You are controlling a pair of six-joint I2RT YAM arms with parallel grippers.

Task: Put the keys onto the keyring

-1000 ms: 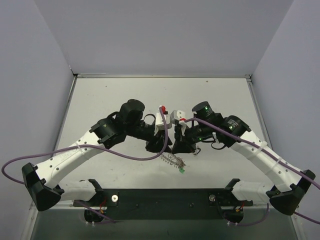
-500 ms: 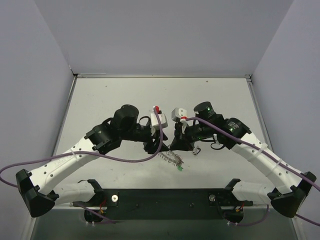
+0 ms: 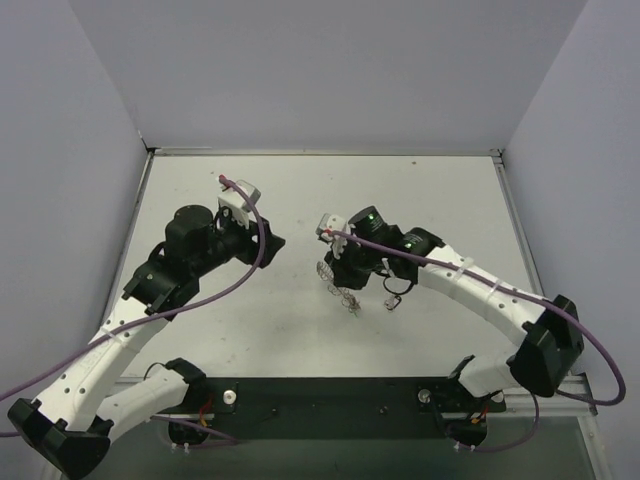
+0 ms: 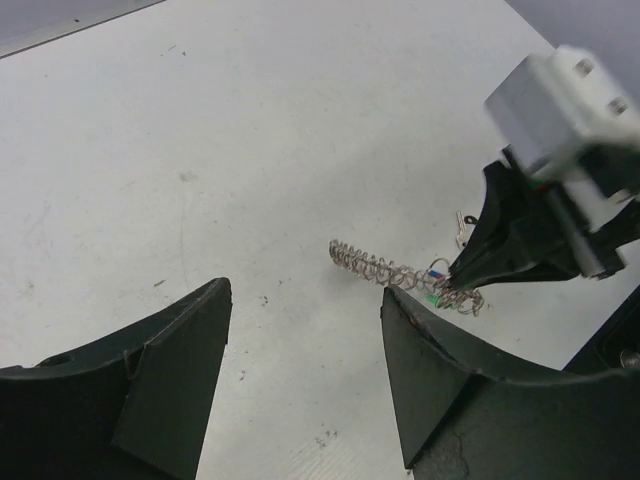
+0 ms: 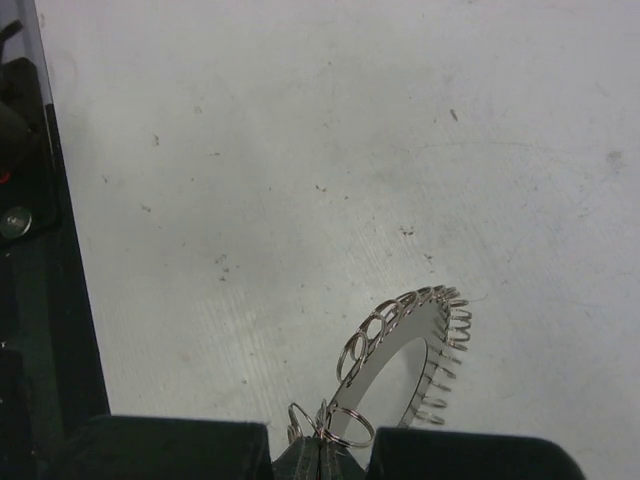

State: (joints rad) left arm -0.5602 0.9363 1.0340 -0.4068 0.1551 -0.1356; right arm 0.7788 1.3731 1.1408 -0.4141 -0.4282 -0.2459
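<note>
- The right claw (image 5: 320,452) is closed, pinching the keyring (image 5: 405,345) by one edge near the table's (image 3: 440,200) middle.
- The loop slants away from the claw; I cannot tell whether its far edge touches the table.
- Blue and green keys (image 4: 433,291) sit at the pinched end.
- A small metal piece (image 4: 460,228) lies near it.
- The left claw (image 4: 302,300) gapes wide, holding nothing, well apart from the ring.

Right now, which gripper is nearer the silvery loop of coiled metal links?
Right. The right gripper is shut on the silvery loop; the left gripper is open, well apart on its left side.
</note>
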